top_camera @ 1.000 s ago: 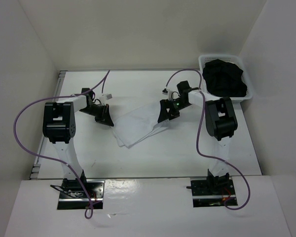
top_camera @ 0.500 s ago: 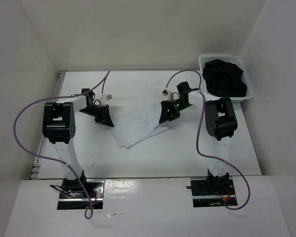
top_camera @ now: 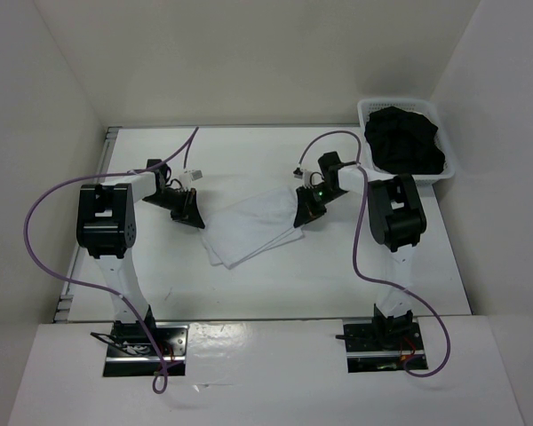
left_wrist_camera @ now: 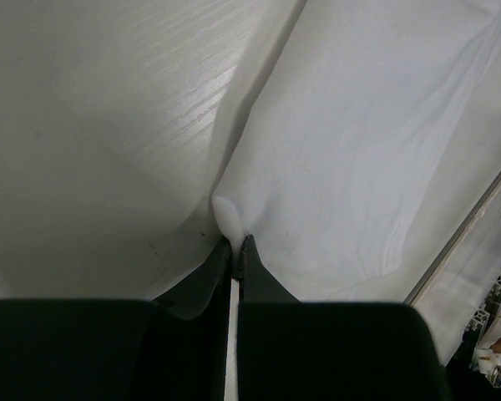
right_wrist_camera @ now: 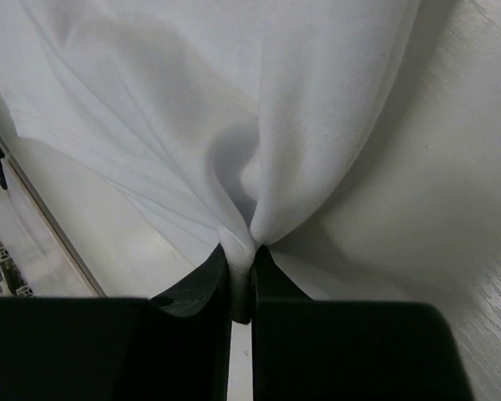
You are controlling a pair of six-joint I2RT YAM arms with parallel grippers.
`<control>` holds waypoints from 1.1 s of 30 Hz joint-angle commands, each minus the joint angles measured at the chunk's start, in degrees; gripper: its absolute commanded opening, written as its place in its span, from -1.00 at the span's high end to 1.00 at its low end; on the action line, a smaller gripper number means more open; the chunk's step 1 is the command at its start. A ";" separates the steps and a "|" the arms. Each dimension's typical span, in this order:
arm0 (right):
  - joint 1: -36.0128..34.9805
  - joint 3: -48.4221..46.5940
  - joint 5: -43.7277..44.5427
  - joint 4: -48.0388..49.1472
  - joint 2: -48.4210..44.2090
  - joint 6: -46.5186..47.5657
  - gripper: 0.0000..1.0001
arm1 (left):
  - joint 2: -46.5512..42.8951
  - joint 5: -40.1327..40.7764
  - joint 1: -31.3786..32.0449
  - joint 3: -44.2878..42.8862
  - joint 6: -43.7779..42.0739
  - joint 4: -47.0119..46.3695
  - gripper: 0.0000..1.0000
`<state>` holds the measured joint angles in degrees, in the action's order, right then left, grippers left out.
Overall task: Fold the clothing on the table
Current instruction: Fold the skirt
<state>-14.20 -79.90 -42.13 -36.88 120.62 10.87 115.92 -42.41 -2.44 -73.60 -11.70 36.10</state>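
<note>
**White garment pinched at both ends, mid-counter**

The white garment (top_camera: 251, 228) lies rumpled in the middle of the counter (top_camera: 249, 284), between the two arms. Its near left edge shows several layers stacked. What kind of garment it is cannot be made out.

The left jaws are closed tight on a small fold at the garment's left edge; the left wrist view shows a nub of cloth caught between the tips. The right jaws are clamped on a bunched pleat at the right end, and cloth fans out from the pinch in the right wrist view.

From above, each black head covers the spot it grips, so both pinched corners are hidden there. Both wrist views cut the garment off at the frame.

The left arm (top_camera: 107, 222) and right arm (top_camera: 396, 213) trail purple cables (top_camera: 37, 213). At the far right corner a white basket (top_camera: 370, 110) holds a black bundle (top_camera: 405, 140), well apart from the garment.
</note>
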 commanded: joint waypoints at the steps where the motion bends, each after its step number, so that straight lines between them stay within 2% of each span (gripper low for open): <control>1: -0.66 1.32 5.21 -2.32 1.81 1.34 0.87 | -2.54 -0.65 -0.20 0.92 -1.83 0.82 1.00; 3: -0.66 0.10 7.48 -2.32 1.81 1.34 1.00 | -2.54 -0.65 -0.20 0.92 -1.83 0.82 1.00; 10: -0.66 -7.63 17.24 -4.77 0.76 0.82 1.00 | -2.54 -0.65 -0.20 0.92 -1.31 0.82 1.00; 14: -1.27 -15.10 23.57 -7.14 -0.47 0.20 1.00 | -2.54 -0.65 -0.20 0.39 -1.30 0.82 1.00; 19: -7.33 -19.06 33.41 -8.29 -2.23 0.82 1.00 | -2.01 -1.18 -0.20 0.39 -1.30 0.82 1.00; 24: -12.78 -19.68 36.67 -8.29 -3.81 2.74 1.00 | -2.01 -1.18 -0.20 0.39 -0.78 0.82 1.00; 28: -19.71 -19.15 42.37 -7.68 -5.74 4.76 1.00 | -2.01 -1.18 -0.20 0.39 -0.78 0.29 1.00; 33: -23.68 -21.69 44.41 -8.46 -6.27 5.83 1.00 | -2.01 -1.18 -0.20 0.39 -0.78 0.29 1.00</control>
<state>-36.05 -97.67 -0.58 -44.27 119.00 15.03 115.72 -42.50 -2.35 -73.58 -11.79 36.21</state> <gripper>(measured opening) 0.058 0.021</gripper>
